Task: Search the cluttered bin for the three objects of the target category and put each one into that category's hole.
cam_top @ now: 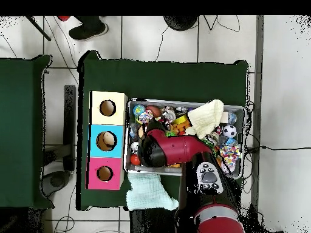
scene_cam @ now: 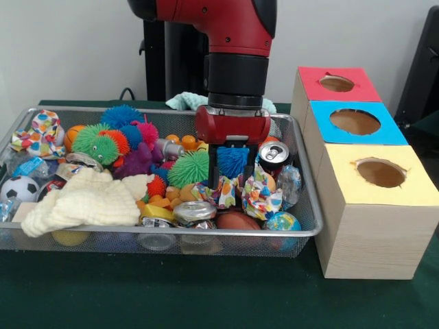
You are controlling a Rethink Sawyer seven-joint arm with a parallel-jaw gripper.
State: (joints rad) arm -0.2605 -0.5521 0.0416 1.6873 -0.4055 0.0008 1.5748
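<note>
Reaching: the red and black arm (scene_cam: 230, 41) comes down from the top and its hand (scene_cam: 232, 179) is low inside the bin (scene_cam: 171, 232), on the side close to the boxes.
Hand: its two black fingers (scene_cam: 214, 168) are spread apart, with a blue spiky ball (scene_cam: 233, 160) behind them; it is open, and I cannot be sure if the fingers touch the ball.
Bin: a wide silver wire tray on the green worktop (scene_cam: 171, 295), just beside the three wooden boxes.
Boxes: a red-topped box (scene_cam: 337, 83), a blue-topped box (scene_cam: 355, 122) and a yellow-topped box (scene_cam: 381, 175) stand in a row, touching each other, each with one round hole in its top.
In the bin: a cream cloth (scene_cam: 86, 199) lies near the front; a green spiky ball (scene_cam: 188, 168) sits just left of the hand in the front view; a soda can (scene_cam: 274, 155) stands on its other side; a soccer ball (scene_cam: 19, 188) is at the far end, well away from the boxes; a crumpled colourful cloth (scene_cam: 260, 199) lies under the hand.
From above: the arm covers the middle of the bin, so the hand itself is hidden there.
Outside the bin: a pale green cloth (cam_top: 149, 192) lies on the worktop, near the red-topped box.
</note>
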